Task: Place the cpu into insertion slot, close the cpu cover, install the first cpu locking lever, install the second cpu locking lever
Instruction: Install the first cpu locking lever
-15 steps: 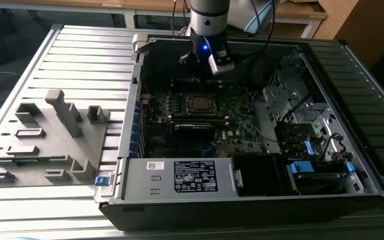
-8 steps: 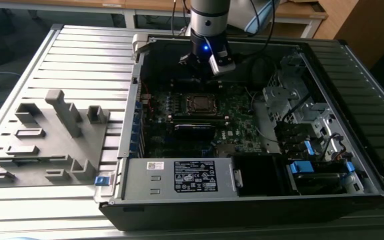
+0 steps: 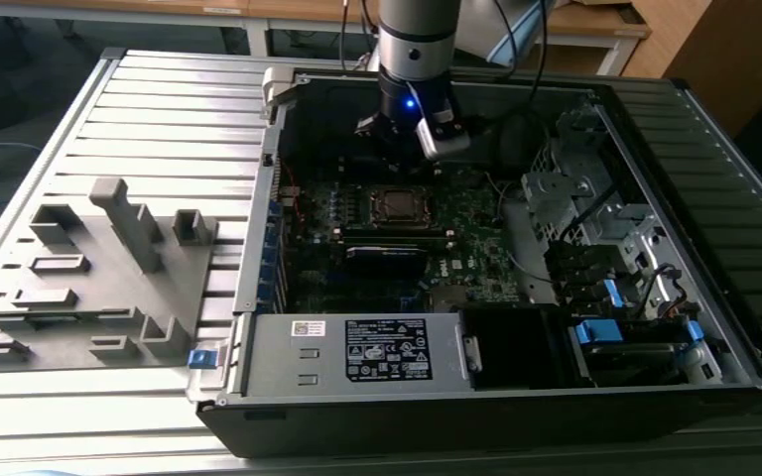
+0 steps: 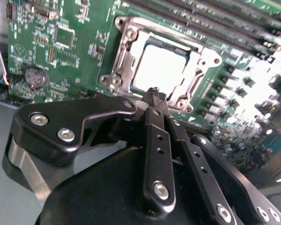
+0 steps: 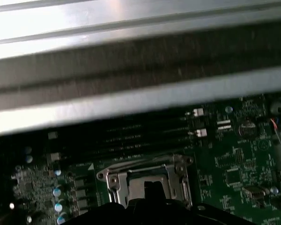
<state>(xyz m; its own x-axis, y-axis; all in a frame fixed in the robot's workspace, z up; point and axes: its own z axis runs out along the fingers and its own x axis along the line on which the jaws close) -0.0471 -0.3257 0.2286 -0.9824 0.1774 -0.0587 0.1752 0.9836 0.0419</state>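
The gripper (image 4: 154,92) hovers with its fingers (image 4: 155,140) pressed together, holding nothing. Just beyond their tips, the cpu (image 4: 161,65) sits in its socket, the cpu cover (image 4: 124,51) lying down around it. So it looks like lever time: the tips must come low beside the frame to hook a locking lever.

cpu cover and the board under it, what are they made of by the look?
The thin silver frame-shaped cpu cover looks like bare stamped metal, semi-gloss: it glints and has crisp bent edges. The green motherboard looks like lacquered circuit laminate, with fine traces and soldered parts. The cpu top looks like dull silver-grey metal, though glare hides its finish.
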